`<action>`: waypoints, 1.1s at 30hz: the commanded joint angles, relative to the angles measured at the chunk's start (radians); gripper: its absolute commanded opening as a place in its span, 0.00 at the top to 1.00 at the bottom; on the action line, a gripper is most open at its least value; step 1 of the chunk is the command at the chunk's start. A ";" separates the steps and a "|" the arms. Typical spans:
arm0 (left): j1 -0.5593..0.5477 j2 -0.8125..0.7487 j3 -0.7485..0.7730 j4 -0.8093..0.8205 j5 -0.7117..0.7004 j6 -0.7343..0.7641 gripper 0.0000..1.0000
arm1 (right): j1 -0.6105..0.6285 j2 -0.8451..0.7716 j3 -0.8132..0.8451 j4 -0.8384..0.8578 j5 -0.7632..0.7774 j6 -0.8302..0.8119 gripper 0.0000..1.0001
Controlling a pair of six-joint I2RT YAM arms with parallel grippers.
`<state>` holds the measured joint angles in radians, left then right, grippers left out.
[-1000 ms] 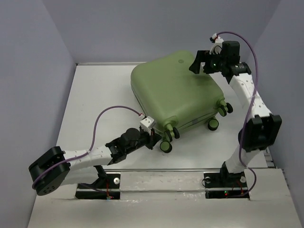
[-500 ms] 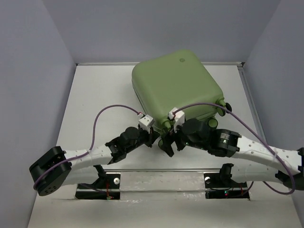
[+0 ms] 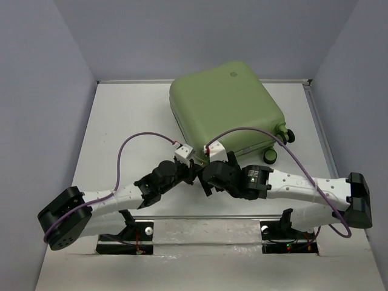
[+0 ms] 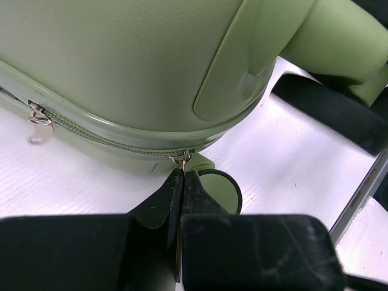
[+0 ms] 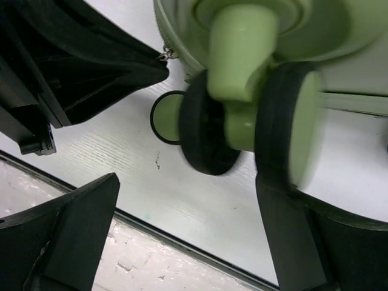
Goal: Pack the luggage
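From above we see the suitcase [image 3: 224,109] lying closed on the worktop [image 3: 127,121], both arms crowding its near corner; both wrist views show the left end effector [image 4: 182,176] pressed together, pinching the zip pull [image 4: 180,159]; the right wrist view shows the right end effector [image 5: 189,182] spread wide beside a suitcase wheel [image 5: 209,130].

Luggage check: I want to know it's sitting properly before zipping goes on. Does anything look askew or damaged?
The luggage lies closed but skewed to the table edges, its wheeled end nearest the arms. No damage shows. The left gripper pinches a zipper pull; the open right gripper straddles a wheel.
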<state>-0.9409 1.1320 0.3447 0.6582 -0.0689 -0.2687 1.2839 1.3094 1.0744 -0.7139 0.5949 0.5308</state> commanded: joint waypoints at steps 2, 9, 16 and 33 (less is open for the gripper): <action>0.005 -0.015 0.033 0.173 -0.042 0.019 0.94 | -0.006 -0.105 0.041 -0.088 0.056 0.106 0.00; 0.007 -0.005 0.034 0.179 -0.042 0.016 0.94 | -0.006 -0.081 0.064 -0.119 0.103 0.101 0.00; 0.007 0.008 0.036 0.182 -0.042 0.011 0.94 | -0.017 -0.029 0.136 0.022 0.106 -0.031 0.00; 0.010 -0.018 0.025 0.176 -0.054 0.016 0.94 | -0.166 0.056 0.065 0.163 0.003 -0.098 0.16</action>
<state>-0.9405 1.1477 0.3443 0.6727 -0.0708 -0.2695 1.1305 1.3575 1.1458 -0.5938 0.6281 0.4450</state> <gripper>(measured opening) 0.079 0.720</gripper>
